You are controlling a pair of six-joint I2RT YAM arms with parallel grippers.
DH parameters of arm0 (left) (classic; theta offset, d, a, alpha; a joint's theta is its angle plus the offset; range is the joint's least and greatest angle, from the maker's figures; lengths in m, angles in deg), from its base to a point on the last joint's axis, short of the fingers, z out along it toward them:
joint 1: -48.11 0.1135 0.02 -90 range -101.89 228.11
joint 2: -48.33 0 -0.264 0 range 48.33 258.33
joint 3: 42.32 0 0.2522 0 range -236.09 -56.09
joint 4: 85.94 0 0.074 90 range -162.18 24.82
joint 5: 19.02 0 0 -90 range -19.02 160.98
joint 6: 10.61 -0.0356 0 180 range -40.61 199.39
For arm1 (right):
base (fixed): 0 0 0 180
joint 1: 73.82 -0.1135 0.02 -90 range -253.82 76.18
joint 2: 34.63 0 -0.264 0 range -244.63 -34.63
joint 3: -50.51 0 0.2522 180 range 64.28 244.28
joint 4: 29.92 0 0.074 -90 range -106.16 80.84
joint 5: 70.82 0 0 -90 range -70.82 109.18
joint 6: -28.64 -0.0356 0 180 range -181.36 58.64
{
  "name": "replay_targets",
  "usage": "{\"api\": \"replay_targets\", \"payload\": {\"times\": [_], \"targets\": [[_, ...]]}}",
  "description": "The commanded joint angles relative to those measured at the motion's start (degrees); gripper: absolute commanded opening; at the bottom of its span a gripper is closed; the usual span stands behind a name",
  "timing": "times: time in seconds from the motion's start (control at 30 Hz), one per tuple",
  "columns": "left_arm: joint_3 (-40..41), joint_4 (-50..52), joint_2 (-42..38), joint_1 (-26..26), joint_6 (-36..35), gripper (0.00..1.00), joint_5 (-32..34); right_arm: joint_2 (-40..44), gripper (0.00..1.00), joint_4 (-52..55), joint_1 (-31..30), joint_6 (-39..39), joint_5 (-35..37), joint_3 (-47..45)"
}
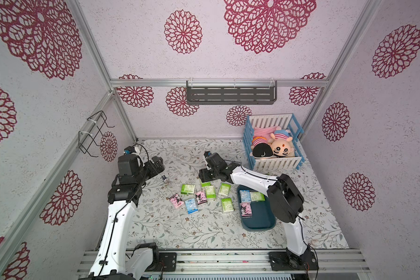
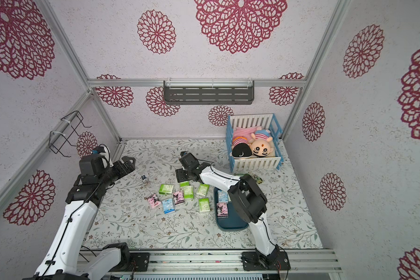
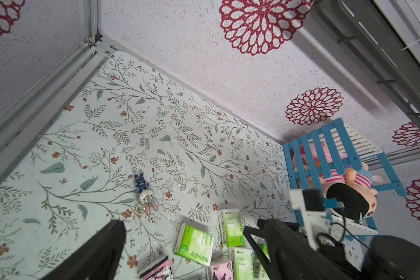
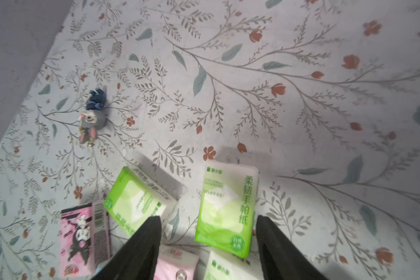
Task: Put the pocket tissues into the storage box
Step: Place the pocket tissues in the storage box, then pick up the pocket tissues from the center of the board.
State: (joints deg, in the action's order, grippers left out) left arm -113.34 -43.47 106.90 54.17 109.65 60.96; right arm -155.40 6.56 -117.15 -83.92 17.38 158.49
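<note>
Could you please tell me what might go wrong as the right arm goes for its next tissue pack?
The open right gripper hangs over a green pack with its fingers close to a second green pack and a pink pack; closing could pinch or drag a neighbour. The soft pack might also slip before reaching the storage box.

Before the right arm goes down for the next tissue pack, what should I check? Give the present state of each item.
1. The right gripper is open and empty: ok.
2. The green pack lies flat, in line with the gap of the gripper: ok.
3. Room around that pack: not ok; a second green pack and a pink pack lie close to one end.
4. Free floor in the storage box, which holds three packs: ok.
5. The left gripper is open, apart from the packs: ok.
6. Height of the right gripper above the pack: a few centimetres.
</note>
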Motion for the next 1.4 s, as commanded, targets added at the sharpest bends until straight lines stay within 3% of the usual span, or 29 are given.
{"api": "replay_targets", "payload": {"times": [0.0, 0.4, 1.37], "targets": [[-0.2, 0.8, -1.0, 0.2, -0.4, 0.97, -1.2, -1.2, 0.71, 4.3, -0.4, 2.3, 0.9, 5.5], [0.4, 0.5, -1.8, 0.2, -0.2, 0.97, -2.3, -10.9, 0.77, 15.6, -1.8, 4.1, 6.2, 18.7], [0.3, 0.6, -1.8, 0.2, -0.8, 0.97, -2.0, -15.4, 0.73, 20.4, -1.9, 3.7, 9.3, 23.0]]}}
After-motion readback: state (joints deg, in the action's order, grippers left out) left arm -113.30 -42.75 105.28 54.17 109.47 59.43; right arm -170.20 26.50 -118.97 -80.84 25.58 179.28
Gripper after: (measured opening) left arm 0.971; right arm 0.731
